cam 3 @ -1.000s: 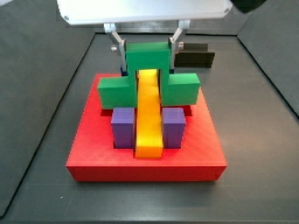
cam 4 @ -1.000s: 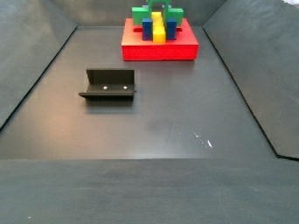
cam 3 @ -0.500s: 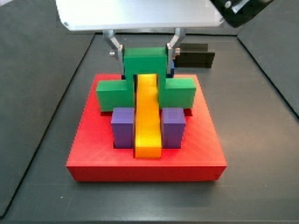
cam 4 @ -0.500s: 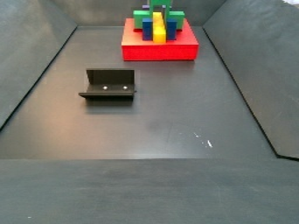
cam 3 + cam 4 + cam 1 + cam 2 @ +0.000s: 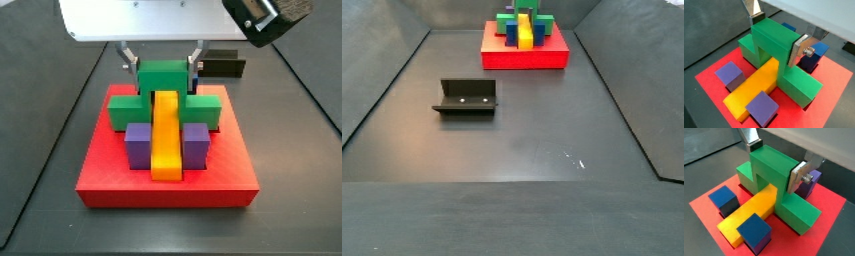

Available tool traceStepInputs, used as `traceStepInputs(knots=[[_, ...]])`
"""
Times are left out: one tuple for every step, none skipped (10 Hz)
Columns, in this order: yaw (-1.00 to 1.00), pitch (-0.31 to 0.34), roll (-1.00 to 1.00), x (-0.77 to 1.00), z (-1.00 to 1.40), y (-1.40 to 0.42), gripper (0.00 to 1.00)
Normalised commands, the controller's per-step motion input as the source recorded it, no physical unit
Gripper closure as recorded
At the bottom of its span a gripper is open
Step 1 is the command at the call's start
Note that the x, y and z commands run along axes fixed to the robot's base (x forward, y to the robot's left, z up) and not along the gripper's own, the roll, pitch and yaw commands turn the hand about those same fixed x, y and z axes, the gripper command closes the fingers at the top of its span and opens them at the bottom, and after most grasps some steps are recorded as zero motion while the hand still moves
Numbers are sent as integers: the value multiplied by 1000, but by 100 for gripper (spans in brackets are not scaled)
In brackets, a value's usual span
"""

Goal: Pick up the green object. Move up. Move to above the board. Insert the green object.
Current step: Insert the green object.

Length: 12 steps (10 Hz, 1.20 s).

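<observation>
Lower now than a second ago, the green object (image 5: 166,92) sits down over the yellow bar (image 5: 164,134) on the board (image 5: 168,177). Its two legs go either side of the bar, like a bridge, so it fits snugly. The gripper (image 5: 775,35) is squeezing the raised cube in the middle, one finger (image 5: 802,49) flat on each side. It looks nearly pushed in. A dark block (image 5: 222,65) waits behind, and the fixture (image 5: 466,97) stands well apart.
</observation>
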Motion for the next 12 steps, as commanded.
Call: traceStepInputs(knots=[[146, 0, 97, 131, -57, 0, 100], [180, 0, 83, 131, -54, 0, 100], [166, 0, 79, 111, -66, 0, 100], [129, 0, 77, 63, -43, -9, 100], [69, 0, 97, 14, -69, -57, 100], [0, 0, 104, 54, -80, -126, 100], [-11, 0, 111, 146, -109, -129, 100], [-29, 0, 116, 160, -117, -80, 100], [0, 0, 130, 151, -166, 0, 100], [0, 0, 127, 149, -166, 0, 100], [0, 0, 117, 86, -143, 0, 100], [0, 0, 84, 26, -103, 0, 100]])
